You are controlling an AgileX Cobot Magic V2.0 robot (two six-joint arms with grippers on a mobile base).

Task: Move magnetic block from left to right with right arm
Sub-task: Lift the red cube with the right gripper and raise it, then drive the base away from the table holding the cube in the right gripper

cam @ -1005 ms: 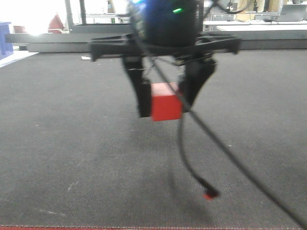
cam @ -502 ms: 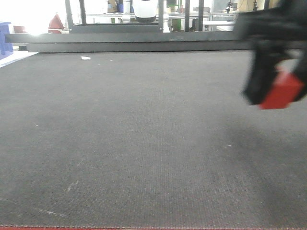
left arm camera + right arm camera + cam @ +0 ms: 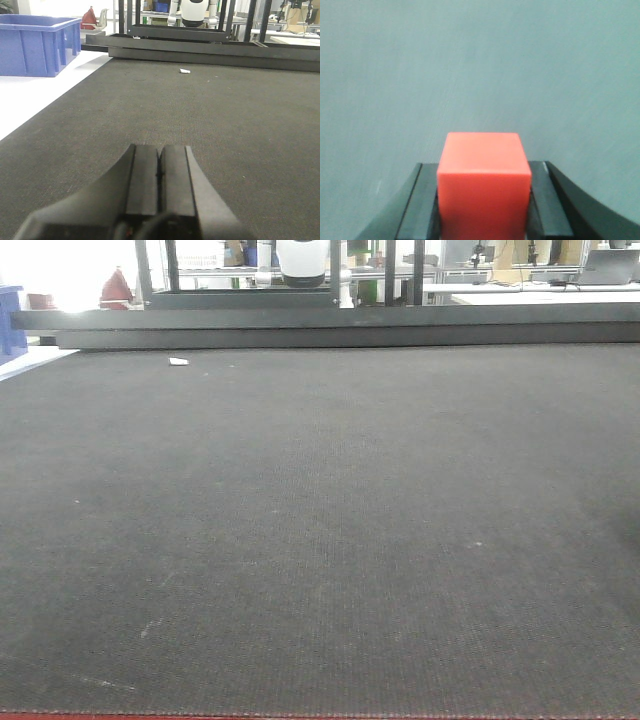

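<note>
In the right wrist view the magnetic block [image 3: 484,185], a bright-red cube, sits squarely between the two black fingers [image 3: 425,205] of my right gripper [image 3: 484,172], which is shut on it above the grey mat. Neither the block nor the right gripper shows in the front view. My left gripper [image 3: 160,155] appears in the left wrist view low over the dark mat, its pads pressed together with nothing between them.
A dark textured mat [image 3: 320,540] covers the table. A blue plastic bin [image 3: 35,45] stands at the far left on a white surface. Black metal rails [image 3: 330,325] run along the far edge, with a small white scrap [image 3: 178,361] near them.
The right gripper carried the red block from the middle of the front view to the right and then out of that view past its right edge.
</note>
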